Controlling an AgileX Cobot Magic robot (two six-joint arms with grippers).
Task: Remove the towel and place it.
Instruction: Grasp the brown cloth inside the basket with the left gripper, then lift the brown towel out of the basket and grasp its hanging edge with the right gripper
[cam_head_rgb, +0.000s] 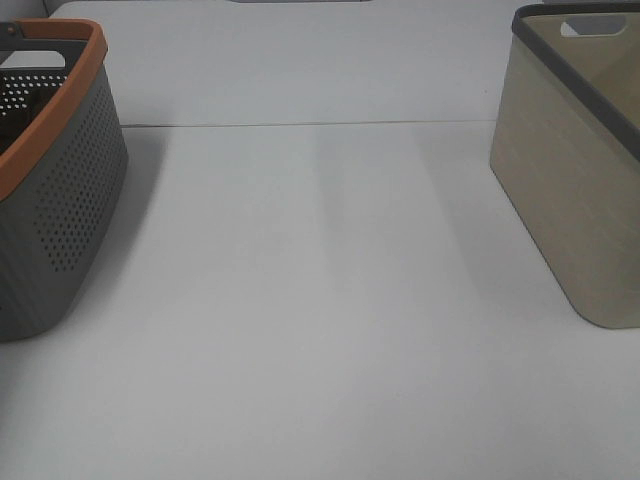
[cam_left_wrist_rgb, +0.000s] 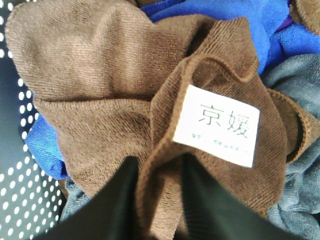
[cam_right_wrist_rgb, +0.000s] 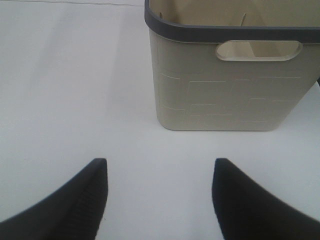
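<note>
The towel is a brown cloth lying crumpled on top of other cloths inside the perforated grey basket. Its white tag faces up. My left gripper is down in the basket, its two dark fingers pinching a raised fold of the towel just below the tag. In the right wrist view my right gripper hangs open over the bare white table, nothing between its fingers. Neither gripper nor the towel shows in the exterior high view.
The grey basket with an orange rim stands at the table's left edge. A beige basket with a dark grey rim stands at the right. Blue cloth and grey-blue cloth lie around the towel.
</note>
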